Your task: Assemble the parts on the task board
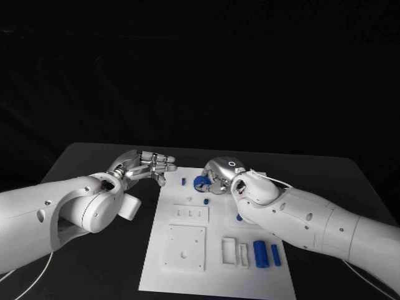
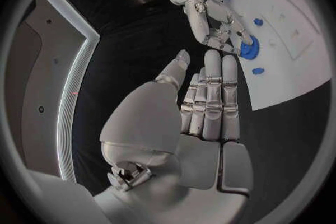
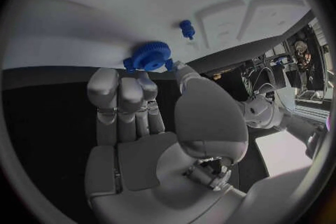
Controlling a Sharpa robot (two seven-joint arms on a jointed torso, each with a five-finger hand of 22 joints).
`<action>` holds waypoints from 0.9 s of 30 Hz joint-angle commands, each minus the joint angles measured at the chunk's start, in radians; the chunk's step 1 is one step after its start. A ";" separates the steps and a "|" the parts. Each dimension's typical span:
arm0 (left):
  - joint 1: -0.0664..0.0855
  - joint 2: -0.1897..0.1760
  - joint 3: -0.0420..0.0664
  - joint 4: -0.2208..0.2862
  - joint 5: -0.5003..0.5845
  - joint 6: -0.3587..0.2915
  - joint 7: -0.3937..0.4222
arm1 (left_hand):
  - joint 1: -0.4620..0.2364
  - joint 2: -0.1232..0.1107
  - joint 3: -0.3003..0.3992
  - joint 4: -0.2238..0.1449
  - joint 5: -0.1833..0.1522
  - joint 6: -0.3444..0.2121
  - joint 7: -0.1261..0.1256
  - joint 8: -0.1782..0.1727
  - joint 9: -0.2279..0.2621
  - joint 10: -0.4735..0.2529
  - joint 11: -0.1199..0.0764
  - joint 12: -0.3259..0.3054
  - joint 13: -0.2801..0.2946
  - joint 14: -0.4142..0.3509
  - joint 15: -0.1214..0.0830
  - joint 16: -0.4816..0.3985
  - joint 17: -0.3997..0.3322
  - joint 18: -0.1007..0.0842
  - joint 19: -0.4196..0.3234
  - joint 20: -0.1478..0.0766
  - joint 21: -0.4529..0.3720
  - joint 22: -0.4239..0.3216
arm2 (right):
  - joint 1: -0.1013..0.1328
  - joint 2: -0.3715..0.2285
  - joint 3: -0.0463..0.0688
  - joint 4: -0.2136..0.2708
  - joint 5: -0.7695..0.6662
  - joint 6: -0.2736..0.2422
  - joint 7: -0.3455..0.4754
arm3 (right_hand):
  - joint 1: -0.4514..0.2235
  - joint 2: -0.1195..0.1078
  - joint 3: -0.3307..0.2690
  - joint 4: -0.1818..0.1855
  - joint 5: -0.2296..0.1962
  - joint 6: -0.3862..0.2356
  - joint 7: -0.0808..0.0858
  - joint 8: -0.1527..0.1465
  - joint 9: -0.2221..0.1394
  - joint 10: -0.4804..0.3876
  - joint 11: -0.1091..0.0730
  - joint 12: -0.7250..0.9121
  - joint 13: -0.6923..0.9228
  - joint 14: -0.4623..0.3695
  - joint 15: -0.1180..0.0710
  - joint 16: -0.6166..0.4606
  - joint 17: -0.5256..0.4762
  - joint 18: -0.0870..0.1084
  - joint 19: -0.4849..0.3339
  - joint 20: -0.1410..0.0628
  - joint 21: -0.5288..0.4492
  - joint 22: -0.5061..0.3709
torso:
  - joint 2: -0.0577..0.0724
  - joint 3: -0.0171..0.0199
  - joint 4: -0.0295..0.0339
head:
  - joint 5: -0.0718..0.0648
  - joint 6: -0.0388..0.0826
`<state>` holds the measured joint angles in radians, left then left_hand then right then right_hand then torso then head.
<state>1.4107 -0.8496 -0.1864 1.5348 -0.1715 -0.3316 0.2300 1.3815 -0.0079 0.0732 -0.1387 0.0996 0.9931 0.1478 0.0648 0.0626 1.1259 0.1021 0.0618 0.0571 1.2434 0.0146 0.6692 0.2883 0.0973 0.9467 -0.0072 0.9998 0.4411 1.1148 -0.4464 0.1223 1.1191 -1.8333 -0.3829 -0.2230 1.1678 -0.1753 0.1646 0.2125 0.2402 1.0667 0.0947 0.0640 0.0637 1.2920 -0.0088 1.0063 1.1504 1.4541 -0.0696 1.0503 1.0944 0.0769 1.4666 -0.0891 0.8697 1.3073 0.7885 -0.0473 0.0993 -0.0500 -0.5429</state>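
Two blue cylinders (image 1: 267,254) are seen lying at the near end of the white board (image 1: 187,275), set on a black tabletop (image 1: 92,156). At its far end, a blue gear (image 1: 202,182) is pinched by the right hand (image 1: 224,176). Beside the board, the left hand (image 1: 148,165) is held flat, fingers (image 2: 212,89) straight, gripping nothing. No writing can be read.

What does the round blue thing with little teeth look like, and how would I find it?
Look at the white task board in the middle of the black table, then go to its far end, where the right hand reaches. At its fingertips is the blue gear, round with a toothed rim, unlike the small pegs and plain cylinders nearby.
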 commanded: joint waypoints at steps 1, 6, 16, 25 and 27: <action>0.002 0.000 0.001 0.000 -0.003 0.012 0.006 | 0.005 -0.002 0.003 -0.005 0.004 -0.007 0.002 -0.001 0.000 -0.006 0.003 -0.003 0.001 -0.007 -0.002 -0.003 -0.001 0.019 -0.007 0.002 0.001 -0.001 | 0.000 -0.018 0.001 0.026 0.023 -0.064 0.005 | 0.001 -0.009 -0.006 0.009 0.007 -0.014 0.000 -0.001 -0.001 0.000 0.002 0.000 0.001 0.000 -0.005 0.000 0.002 0.005 0.036 -0.004 0.002 0.111 | 0.000 0.0006 -0.0019 | 0.001 0.002; 0.002 -0.004 0.001 0.000 -0.003 0.010 0.006 | 0.005 -0.002 0.003 -0.005 0.004 -0.007 0.002 -0.001 0.000 -0.006 0.003 -0.003 0.001 -0.007 -0.002 -0.003 -0.001 0.019 -0.007 0.002 0.001 -0.001 | 0.000 -0.064 0.009 0.080 0.037 -0.079 0.001 | 0.005 -0.012 -0.011 0.010 0.010 -0.016 0.001 -0.001 -0.001 -0.001 0.003 0.000 0.001 -0.001 -0.005 0.001 0.003 0.005 0.036 -0.004 0.004 0.111 | -0.001 0.0009 -0.0055 | 0.003 0.004; 0.002 -0.011 0.001 0.003 -0.003 0.008 0.006 | 0.005 -0.002 0.003 -0.005 0.004 -0.007 0.002 -0.001 0.000 -0.006 0.003 -0.003 0.001 -0.007 -0.002 -0.003 -0.001 0.019 -0.007 0.002 0.001 -0.001 | 0.000 -0.090 0.019 0.099 0.075 -0.026 0.017 | 0.021 -0.003 0.022 -0.036 0.071 -0.009 0.001 -0.002 -0.001 0.000 0.001 0.004 0.005 -0.001 -0.005 0.004 0.006 0.004 0.035 -0.004 0.011 0.112 | 0.001 0.0067 -0.0117 | 0.003 0.008; 0.002 -0.006 0.001 0.000 -0.003 0.011 0.005 | 0.005 -0.002 0.003 -0.005 0.004 -0.007 0.002 -0.001 0.000 -0.006 0.003 -0.003 0.001 -0.007 -0.002 -0.003 -0.001 0.019 -0.007 0.002 0.001 -0.001 | 0.000 -0.058 0.014 0.063 0.089 0.021 0.025 | -0.025 -0.006 0.202 -0.175 0.178 -0.056 0.007 -0.003 -0.002 -0.001 -0.003 0.009 0.015 0.000 -0.008 0.009 0.012 0.002 0.034 -0.008 0.020 0.114 | 0.001 0.0024 -0.0060 | -0.002 0.003; 0.002 -0.004 0.001 -0.001 -0.003 0.011 0.005 | 0.005 -0.002 0.003 -0.005 0.004 -0.007 0.002 -0.001 0.000 -0.006 0.003 -0.003 0.001 -0.007 -0.002 -0.003 -0.001 0.019 -0.007 0.002 0.001 -0.001 | -0.001 -0.051 0.012 0.054 0.091 0.028 0.026 | -0.016 0.009 0.138 -0.173 0.129 -0.084 0.008 -0.003 -0.003 0.002 0.000 0.013 0.018 0.000 -0.006 0.013 0.016 0.003 0.034 -0.005 0.024 0.114 | 0.002 0.0020 -0.0057 | -0.003 0.001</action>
<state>1.4107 -0.8572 -0.1865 1.5327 -0.1716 -0.3316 0.2298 1.3815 -0.0079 0.0732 -0.1387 0.0996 0.9931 0.1478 0.0648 0.0626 1.1259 0.1021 0.0618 0.0571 1.2434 0.0146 0.6692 0.2885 0.1058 0.9468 -0.0071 0.9997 0.4411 1.1150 -0.5021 0.1350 1.1796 -1.7540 -0.3983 -0.2108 1.1485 -0.1753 0.3205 0.0396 0.3825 0.9901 0.1032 0.0639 0.0623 1.2920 -0.0088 1.0154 1.1679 1.4541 -0.0696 1.0572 1.1090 0.0768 1.4666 -0.0891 0.8892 1.3079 0.7895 -0.0434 0.0921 -0.0520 -0.5391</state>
